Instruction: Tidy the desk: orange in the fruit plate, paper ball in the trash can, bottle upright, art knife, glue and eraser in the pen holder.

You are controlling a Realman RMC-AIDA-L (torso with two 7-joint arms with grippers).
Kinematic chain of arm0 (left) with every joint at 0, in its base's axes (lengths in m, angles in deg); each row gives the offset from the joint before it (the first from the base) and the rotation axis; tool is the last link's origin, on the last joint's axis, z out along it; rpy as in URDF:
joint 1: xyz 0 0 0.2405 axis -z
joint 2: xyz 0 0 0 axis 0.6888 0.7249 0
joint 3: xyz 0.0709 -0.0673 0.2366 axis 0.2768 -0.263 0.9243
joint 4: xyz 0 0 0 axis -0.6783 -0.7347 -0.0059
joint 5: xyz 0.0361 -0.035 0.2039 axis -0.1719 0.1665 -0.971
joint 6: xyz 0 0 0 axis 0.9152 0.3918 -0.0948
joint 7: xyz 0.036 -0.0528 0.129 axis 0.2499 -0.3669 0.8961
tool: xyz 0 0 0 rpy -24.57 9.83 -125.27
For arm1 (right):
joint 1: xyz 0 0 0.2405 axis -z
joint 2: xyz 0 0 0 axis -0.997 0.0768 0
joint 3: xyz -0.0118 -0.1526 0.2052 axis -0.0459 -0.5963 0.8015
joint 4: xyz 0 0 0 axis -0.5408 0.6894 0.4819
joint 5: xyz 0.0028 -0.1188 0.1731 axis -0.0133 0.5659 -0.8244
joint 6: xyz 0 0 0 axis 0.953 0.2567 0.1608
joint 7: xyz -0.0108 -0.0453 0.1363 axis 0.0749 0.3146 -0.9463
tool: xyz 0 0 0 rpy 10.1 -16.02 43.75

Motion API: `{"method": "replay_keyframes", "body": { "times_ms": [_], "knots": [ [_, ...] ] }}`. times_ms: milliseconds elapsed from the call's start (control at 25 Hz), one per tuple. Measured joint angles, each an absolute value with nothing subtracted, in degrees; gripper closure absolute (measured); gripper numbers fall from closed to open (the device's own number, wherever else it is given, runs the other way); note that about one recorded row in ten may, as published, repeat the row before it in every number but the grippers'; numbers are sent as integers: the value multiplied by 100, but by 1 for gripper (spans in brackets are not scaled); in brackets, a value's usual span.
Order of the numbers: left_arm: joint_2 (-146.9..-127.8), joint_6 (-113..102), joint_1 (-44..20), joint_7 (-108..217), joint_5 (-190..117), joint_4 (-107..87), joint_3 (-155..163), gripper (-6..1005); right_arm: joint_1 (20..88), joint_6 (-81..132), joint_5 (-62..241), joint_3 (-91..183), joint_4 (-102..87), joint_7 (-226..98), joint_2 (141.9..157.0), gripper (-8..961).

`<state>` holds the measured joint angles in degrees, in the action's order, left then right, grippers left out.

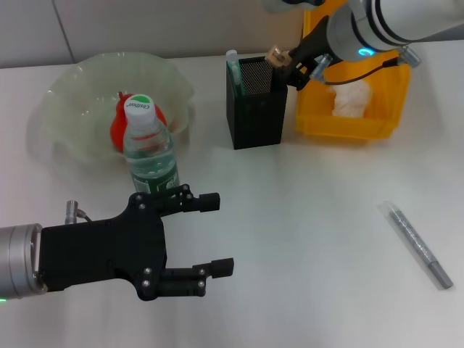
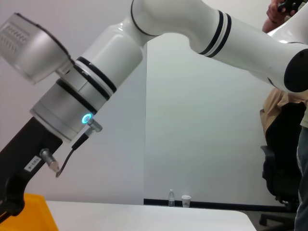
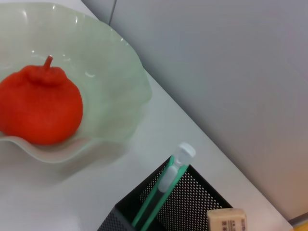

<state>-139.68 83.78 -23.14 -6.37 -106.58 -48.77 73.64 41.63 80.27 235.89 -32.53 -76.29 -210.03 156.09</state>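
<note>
Right tool grips the eraser over the holder; left tool wide, at 7 o'clock.

Red-orange orange, pale green fruit plate, yellow trash can, black-mesh pen holder

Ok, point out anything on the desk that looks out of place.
One item: a grey pen-like stick lies loose on the table, far from the pen holder. The right tool holds the eraser above that holder.
</note>
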Motion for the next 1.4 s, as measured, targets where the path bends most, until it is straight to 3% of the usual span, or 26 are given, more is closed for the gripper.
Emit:
{"method": "replay_keyframes", "body": {
  "times_ms": [880,1400],
  "knots": [
    [-13960,8361,-2311,-604,-10658,-4877,7364,189,3601,7597,23359,-3271,-6770,-20947,15617,701],
    [-13951,8338,-2305,-598,-10658,-4877,7364,189,3612,7619,23351,-3335,-6797,-20902,15618,700]
  ]
}}
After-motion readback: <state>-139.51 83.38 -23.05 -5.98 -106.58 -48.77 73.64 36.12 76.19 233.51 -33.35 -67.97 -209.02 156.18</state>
